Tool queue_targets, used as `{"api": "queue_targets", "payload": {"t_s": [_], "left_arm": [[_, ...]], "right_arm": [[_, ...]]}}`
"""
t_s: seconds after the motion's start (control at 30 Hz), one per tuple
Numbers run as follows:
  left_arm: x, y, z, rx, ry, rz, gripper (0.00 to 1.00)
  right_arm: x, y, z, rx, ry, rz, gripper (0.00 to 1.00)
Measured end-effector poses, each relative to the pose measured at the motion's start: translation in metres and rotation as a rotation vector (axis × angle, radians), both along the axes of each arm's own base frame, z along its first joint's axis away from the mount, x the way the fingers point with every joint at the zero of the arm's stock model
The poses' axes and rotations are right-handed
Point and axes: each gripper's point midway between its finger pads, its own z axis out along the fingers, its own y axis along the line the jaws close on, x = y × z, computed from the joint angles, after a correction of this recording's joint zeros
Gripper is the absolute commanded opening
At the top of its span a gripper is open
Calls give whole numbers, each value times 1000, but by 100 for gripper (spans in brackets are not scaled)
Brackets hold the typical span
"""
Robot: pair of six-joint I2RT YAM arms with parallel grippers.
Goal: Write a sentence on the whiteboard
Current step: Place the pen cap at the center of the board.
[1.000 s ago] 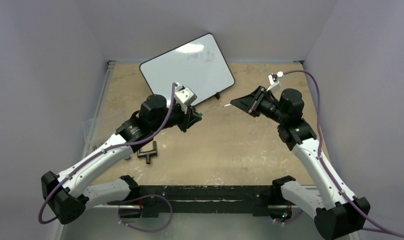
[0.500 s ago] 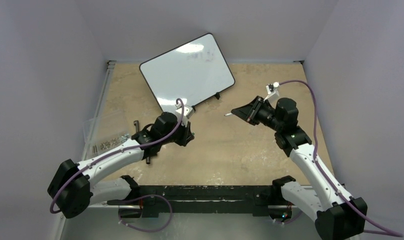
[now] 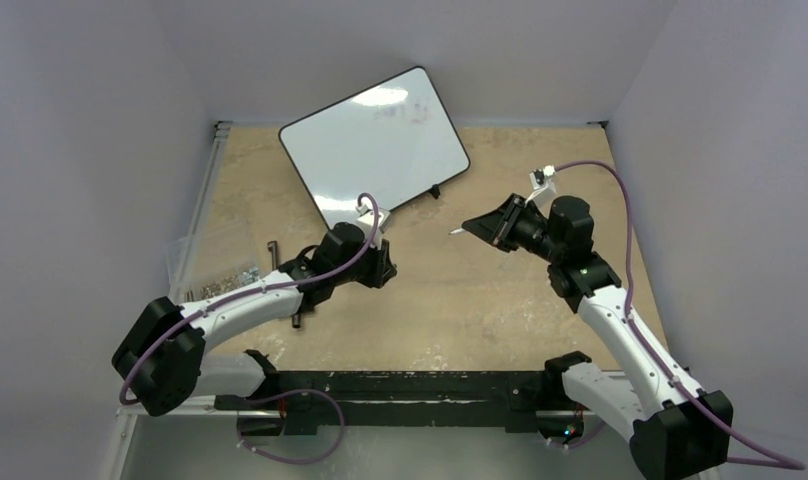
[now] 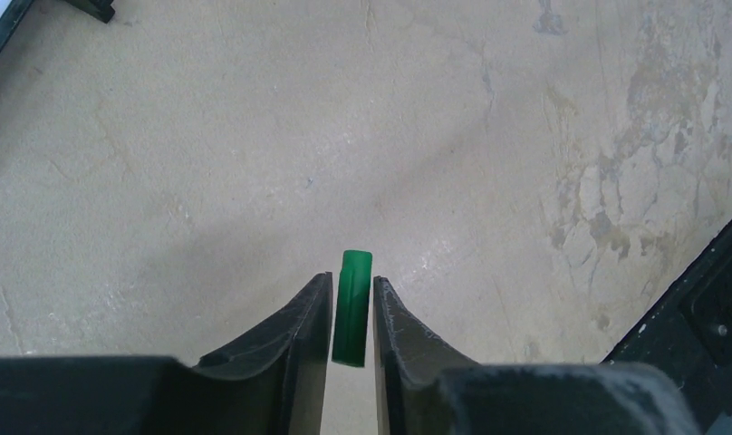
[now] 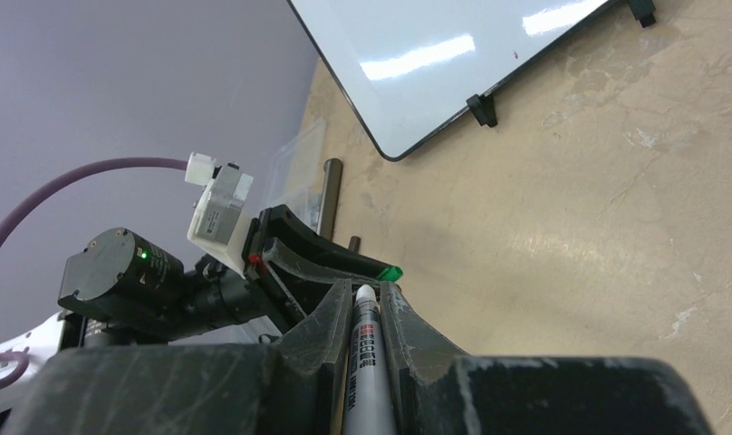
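The whiteboard (image 3: pixel 375 145) leans on its black stand feet at the back of the table, tilted. It also shows in the right wrist view (image 5: pixel 435 54). No green sentence shows on it, only faint smudges near its top. My left gripper (image 4: pixel 351 283) is letting go of a short green marker cap (image 4: pixel 352 308) and sits low over the table, in front of the board (image 3: pixel 384 266). My right gripper (image 5: pixel 366 288) is shut on a white marker (image 5: pixel 361 362). It hovers right of centre (image 3: pixel 472 228), pointing left toward the left gripper.
A clear plastic bag of small metal parts (image 3: pixel 220 280) lies at the left edge. A black T-shaped tool (image 3: pixel 280 258) lies partly under the left arm. A black rail (image 3: pixel 410 385) runs along the near edge. Grey walls close in the table.
My left gripper has moved away from the whiteboard's lower edge, down and toward me over the table. My right gripper has dropped slightly and drawn back a little.
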Motion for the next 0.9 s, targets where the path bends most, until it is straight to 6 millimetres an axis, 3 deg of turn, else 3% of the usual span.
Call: {"api": "queue_targets", "payload": {"t_s": [0.17, 0.57, 0.67, 0.77, 0.9], "left_arm": [[1, 0, -6, 10, 10, 3, 48], [1, 5, -3, 50, 17, 7, 58], [6, 7, 18, 69, -9, 2, 58], [21, 9, 57, 56, -76, 14, 60], [51, 29, 110, 17, -171, 92, 60]], "right_arm": [[0, 0, -1, -5, -4, 2, 0], [0, -1, -3, -21, -11, 4, 0], [1, -1, -4, -28, -12, 5, 0], [3, -1, -9, -39, -9, 4, 0], [3, -2, -12, -54, -15, 9, 0]]}}
